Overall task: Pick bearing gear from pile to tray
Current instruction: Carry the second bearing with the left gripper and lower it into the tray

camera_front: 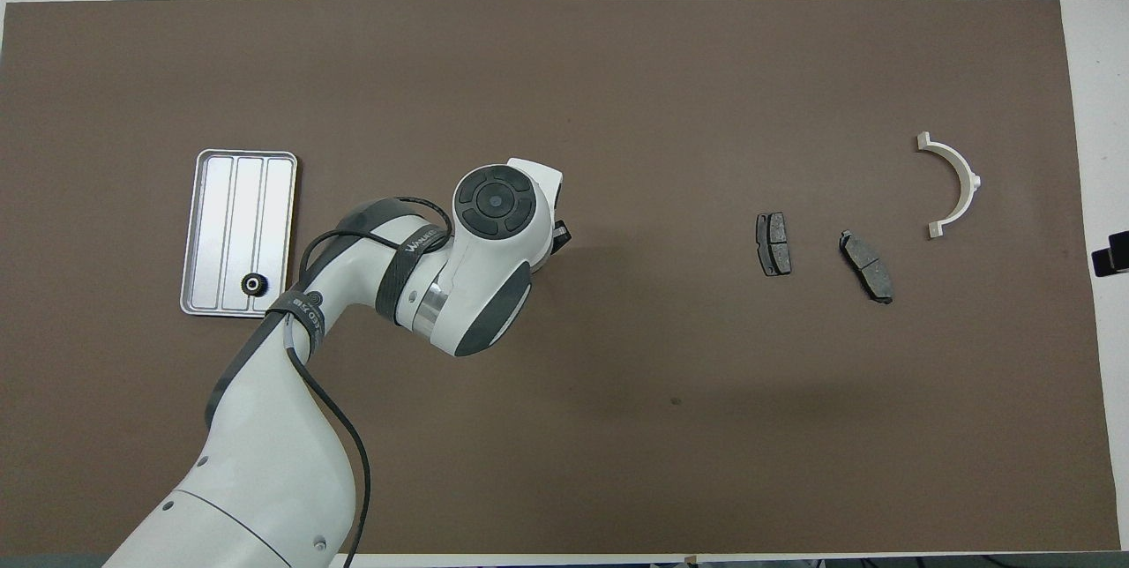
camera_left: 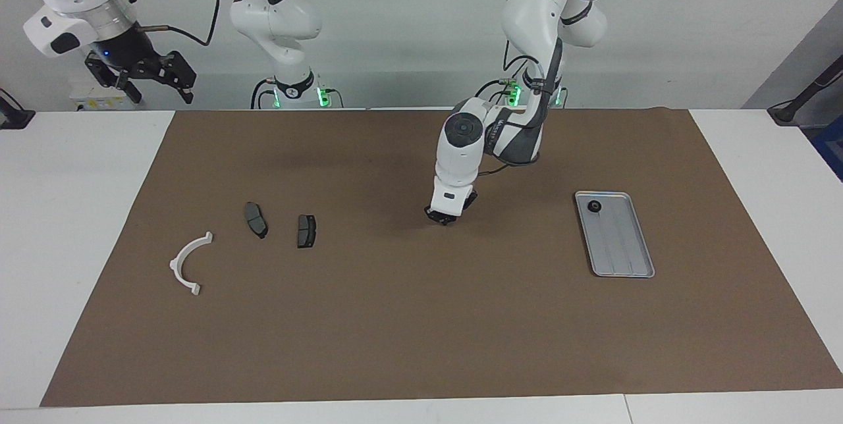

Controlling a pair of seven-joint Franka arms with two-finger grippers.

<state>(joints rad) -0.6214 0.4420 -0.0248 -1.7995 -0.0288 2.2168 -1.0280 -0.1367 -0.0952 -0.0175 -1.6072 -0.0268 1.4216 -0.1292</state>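
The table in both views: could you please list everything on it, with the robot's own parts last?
mat: one, brown, covering most of the table.
tray: one, silver-grey, on the mat toward the left arm's end.
gear: one, black, in the tray's corner nearest the robots.
brake pads: two, dark grey, toward the right arm's end.
bracket: one, white half-ring, beside the pads, nearer that end.
left gripper: shut, low over the mat's middle.
right gripper: open, waiting raised above the table's edge.

The left gripper [camera_left: 445,218] (its fingertips hidden overhead) conceals whatever it grips.
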